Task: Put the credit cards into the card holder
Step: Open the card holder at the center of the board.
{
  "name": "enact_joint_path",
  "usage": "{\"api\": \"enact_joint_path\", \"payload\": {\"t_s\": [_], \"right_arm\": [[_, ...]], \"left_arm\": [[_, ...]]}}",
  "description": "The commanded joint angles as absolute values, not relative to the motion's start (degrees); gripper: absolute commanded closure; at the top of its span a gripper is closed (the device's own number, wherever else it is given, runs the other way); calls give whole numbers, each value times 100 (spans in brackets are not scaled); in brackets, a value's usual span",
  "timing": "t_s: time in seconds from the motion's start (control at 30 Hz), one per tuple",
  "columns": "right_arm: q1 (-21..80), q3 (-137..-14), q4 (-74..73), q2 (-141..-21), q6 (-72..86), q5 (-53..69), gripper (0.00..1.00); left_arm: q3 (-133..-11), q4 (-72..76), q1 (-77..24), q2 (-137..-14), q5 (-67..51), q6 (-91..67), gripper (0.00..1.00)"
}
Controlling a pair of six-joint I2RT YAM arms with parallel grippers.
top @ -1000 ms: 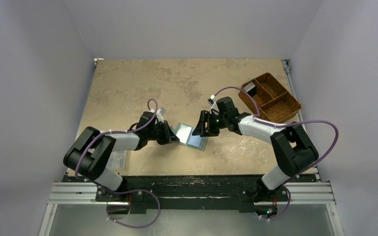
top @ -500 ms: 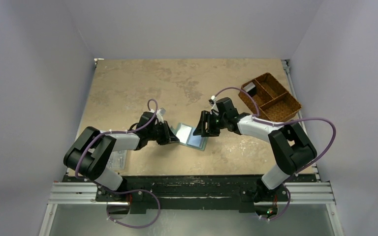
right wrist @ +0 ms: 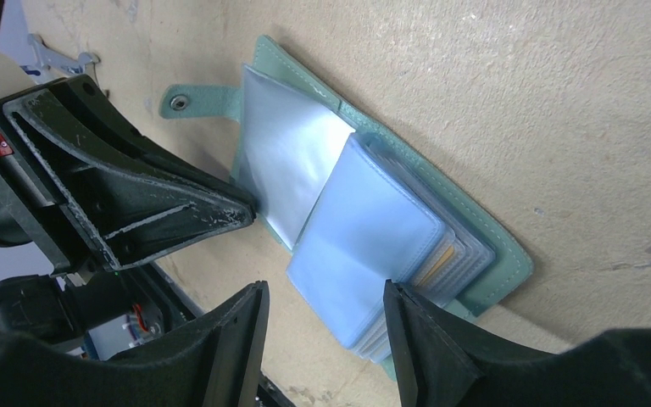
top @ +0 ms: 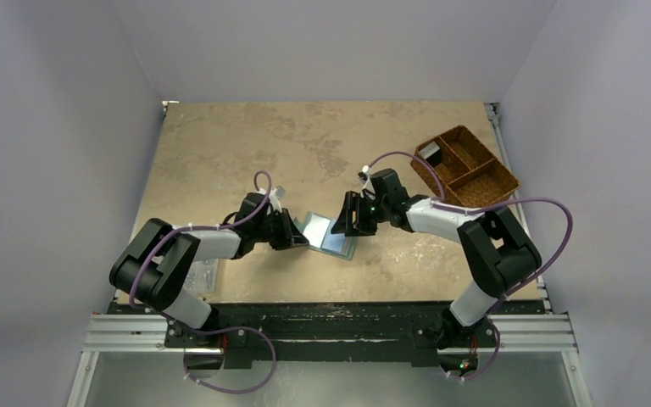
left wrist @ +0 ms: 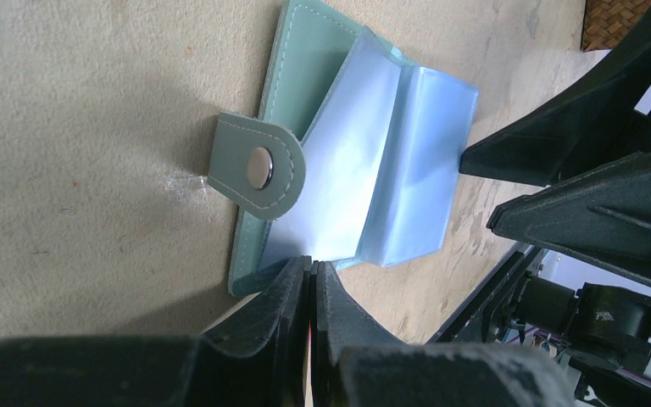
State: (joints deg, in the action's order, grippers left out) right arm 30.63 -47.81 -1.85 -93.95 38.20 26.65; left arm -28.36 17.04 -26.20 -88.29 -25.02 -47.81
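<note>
Seen from the top external view, the card holder [top: 332,234] lay spread open on the worktop [top: 305,144], near the front edge, between the two arms. The left arm [top: 212,242] reached it from the left and the right arm [top: 441,219] from the right. A brown woven basket [top: 466,170] stood well apart at the far right.

The left wrist view showed the left jaws pressed together. Their tips touched the lower edge of a clear sleeve [left wrist: 347,178], but it could not be told whether they pinched it. A thin reddish sliver sat between them, and what it was could not be told. The snap tab [left wrist: 258,167] stood up at the edge of the green cover.

In the right wrist view, the right jaws stood apart over the near corner of the sleeve stack [right wrist: 364,229], clamped on nothing. An orange credit card [right wrist: 442,254] sat tucked in a sleeve of the stack.
</note>
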Motion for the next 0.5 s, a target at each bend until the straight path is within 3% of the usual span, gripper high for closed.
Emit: {"api": "enact_joint_path", "payload": {"t_s": [0.0, 0.47], "right_arm": [[3160, -4861, -30, -9583, 3884, 2694, 39], [3494, -4983, 1313, -10244, 4673, 3270, 29]], "left_arm": [[-2810, 1836, -2585, -8829, -2493, -4738, 94], [-2730, 1913, -2584, -8866, -2522, -4755, 95]]}}
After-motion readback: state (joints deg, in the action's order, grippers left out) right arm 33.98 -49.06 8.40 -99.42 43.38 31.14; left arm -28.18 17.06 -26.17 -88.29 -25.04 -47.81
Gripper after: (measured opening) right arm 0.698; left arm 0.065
